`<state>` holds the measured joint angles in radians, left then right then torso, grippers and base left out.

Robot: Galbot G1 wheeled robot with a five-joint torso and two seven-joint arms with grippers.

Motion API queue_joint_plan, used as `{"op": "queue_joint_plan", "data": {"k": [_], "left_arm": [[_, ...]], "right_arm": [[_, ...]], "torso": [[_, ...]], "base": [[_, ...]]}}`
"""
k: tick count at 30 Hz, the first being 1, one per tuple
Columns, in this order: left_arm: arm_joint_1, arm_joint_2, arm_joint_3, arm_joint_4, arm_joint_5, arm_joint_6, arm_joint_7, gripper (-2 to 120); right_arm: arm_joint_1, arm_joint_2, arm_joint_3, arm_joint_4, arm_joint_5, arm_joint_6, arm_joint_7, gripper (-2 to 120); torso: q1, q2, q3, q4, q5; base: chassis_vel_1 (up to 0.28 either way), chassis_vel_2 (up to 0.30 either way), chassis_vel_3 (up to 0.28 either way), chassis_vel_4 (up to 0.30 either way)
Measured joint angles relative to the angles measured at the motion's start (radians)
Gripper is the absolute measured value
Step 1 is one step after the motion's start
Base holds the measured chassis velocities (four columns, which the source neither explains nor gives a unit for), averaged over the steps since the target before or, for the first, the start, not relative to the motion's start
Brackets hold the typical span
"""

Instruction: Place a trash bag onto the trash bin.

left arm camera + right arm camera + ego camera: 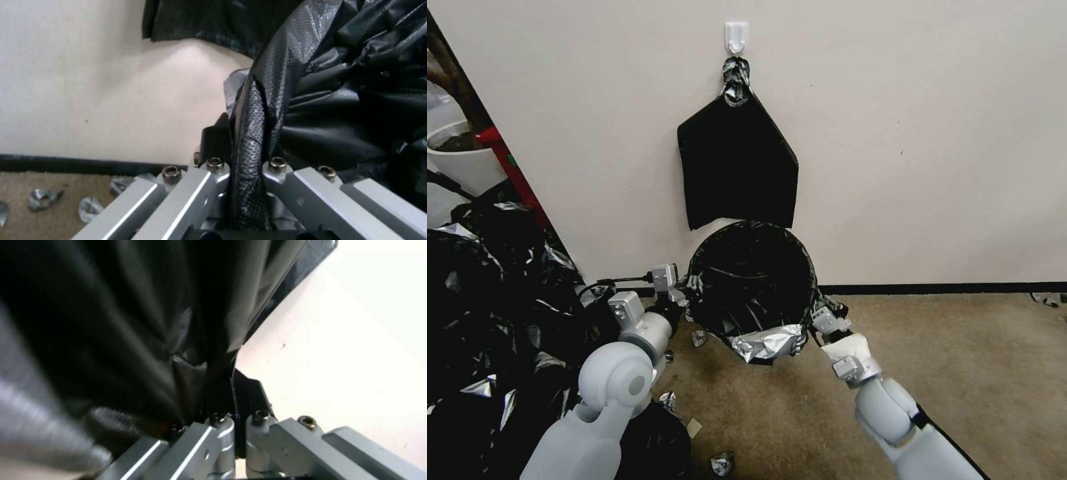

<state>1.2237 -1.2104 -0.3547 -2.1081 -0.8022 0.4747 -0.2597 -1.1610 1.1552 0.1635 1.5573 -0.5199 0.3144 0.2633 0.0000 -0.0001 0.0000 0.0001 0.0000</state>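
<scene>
Both hands pinch the bag's (752,283) rim from opposite sides: the left hand (247,173) is clamped on a bunched fold of black film, the right hand (236,420) pressed together on a thinner edge. Between them the bag hangs open, mouth facing the camera, against the wall below the hanging sheaf (737,163). Whether the bin sits inside I cannot tell; black film covers everything there.

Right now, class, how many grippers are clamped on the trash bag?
2. The left gripper pinches the trash bag at the left edge of its open mouth; the right gripper pinches the right edge.
</scene>
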Motion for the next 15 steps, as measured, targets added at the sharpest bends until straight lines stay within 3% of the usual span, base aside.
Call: {"op": "queue_joint_plan", "data": {"k": [5,8,15], "left_arm": [[-0.01,-0.005,-0.005,0.009,-0.034,0.014,-0.031,3],[-0.016,-0.015,-0.006,0.019,-0.066,0.022,-0.055,3],[-0.019,-0.039,-0.004,0.029,-0.091,0.02,-0.071,3]], "right_arm": [[0.016,0.037,0.014,-0.062,-0.115,0.05,0.07,0],[0.013,0.075,0.013,-0.067,-0.185,0.039,0.118,3],[-0.022,0.116,-0.019,-0.027,-0.209,-0.017,0.141,9]], "torso": [[0.0,0.0,0.0,-0.0001,0.0],[0.0,0.0,0.0,0.0,-0.0001],[0.0,0.0,0.0,0.0,-0.0001]], "base": [[0.0,0.0,0.0,0.0],[0.0,0.0,0.0,0.0],[0.0,0.0,0.0,0.0]]}}
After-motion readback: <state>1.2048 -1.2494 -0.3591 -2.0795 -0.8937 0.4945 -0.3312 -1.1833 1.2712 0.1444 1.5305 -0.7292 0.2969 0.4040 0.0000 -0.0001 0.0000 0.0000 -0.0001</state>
